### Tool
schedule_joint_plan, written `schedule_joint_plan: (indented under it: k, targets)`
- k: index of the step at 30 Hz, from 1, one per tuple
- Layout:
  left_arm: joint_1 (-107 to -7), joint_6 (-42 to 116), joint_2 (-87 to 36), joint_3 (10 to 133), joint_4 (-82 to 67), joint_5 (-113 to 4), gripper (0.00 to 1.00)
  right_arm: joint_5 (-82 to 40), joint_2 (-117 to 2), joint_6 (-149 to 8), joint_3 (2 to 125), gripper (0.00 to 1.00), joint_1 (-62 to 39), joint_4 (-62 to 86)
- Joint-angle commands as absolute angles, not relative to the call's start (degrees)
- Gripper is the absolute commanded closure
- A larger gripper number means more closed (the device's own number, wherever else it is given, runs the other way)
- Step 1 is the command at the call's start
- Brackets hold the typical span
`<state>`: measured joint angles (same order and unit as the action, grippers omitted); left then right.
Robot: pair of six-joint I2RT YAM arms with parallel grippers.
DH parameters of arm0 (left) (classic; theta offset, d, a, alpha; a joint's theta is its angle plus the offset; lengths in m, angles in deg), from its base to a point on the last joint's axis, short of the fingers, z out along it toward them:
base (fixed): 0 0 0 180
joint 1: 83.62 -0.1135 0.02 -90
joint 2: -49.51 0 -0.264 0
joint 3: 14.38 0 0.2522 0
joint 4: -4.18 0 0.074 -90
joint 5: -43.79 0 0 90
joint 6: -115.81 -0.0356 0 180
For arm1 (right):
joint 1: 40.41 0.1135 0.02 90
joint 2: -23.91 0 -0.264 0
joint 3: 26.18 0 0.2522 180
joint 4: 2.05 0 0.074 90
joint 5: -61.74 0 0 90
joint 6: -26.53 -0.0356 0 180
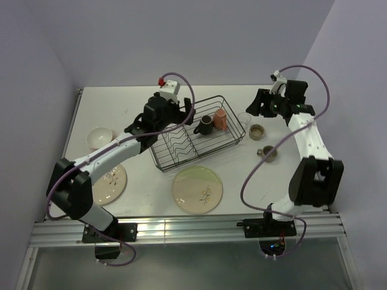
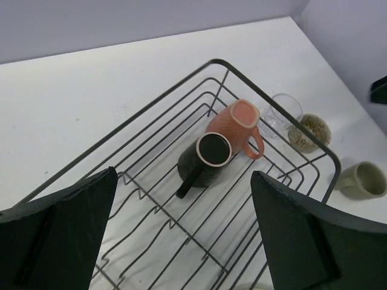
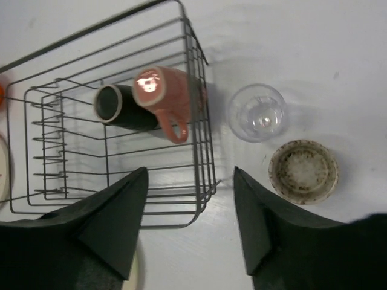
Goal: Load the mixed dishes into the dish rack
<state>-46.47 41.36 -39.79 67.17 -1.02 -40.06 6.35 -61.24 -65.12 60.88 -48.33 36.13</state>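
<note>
Though the olive mug (image 2: pixel 363 179) shows from the left wrist, not the right, both jaws stand open — empty.

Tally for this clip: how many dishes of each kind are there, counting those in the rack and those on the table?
Plates: 2, green-tinted plate, pink-tinted plate
Bowls: 1, small bowl
Mugs: 4, dark mug and pink mug in the dish rack; brown mug and olive mug outside it
Glasses: 1, clear glass
Total: 8

Robot lab test cell — bare lilac walls (image 1: pixel 181 42), white table (image 1: pixel 130 103), aluminium mounting rail (image 1: pixel 181 229)
</note>
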Motion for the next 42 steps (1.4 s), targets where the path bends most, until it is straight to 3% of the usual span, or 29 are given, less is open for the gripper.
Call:
schedule_joint_plan:
  k: [1, 5, 13, 26, 32, 36, 42]
  targets:
    - [-49.7, 50.0, -33.1, 66.7, -8.9, -38.0, 0.01, 2.3, -69.1, -69.3, 69.4, 0.37, -48.6, 41.1]
    - [-52.1, 53.3, -25.7, 60.9, -8.7, -45.6, 0.01, -0.2, -79.9, -68.2, 76.9, 0.43, -48.1, 44.0]
    - [-52.2, 57.6, -11.4, 49.3, -7.3, -46.6, 0.02, -6.3, -89.5, -62.1, 83.1, 0.48, -47.1, 45.9]
    - [-52.2, 62.5, -11.3, 47.5, -3.4, -50.3, 0.05, -8.1, -96.1, -62.5, 84.4, 0.56, -45.2, 44.7]
    - [-52.2, 67.4, -13.0, 47.6, -0.1, -53.7, 0.08, -9.5, -96.3, -62.3, 83.5, 0.75, -45.4, 43.7]
    - [-52.2, 71.6, -14.2, 47.2, 3.7, -56.3, 0.09, -8.5, -95.1, -62.6, 82.3, 0.96, -46.0, 42.7]
    - [-52.2, 79.3, -16.9, 47.5, 9.7, -60.7, 0.09, -6.2, -91.2, -63.4, 81.2, 1.0, -48.5, 40.2]
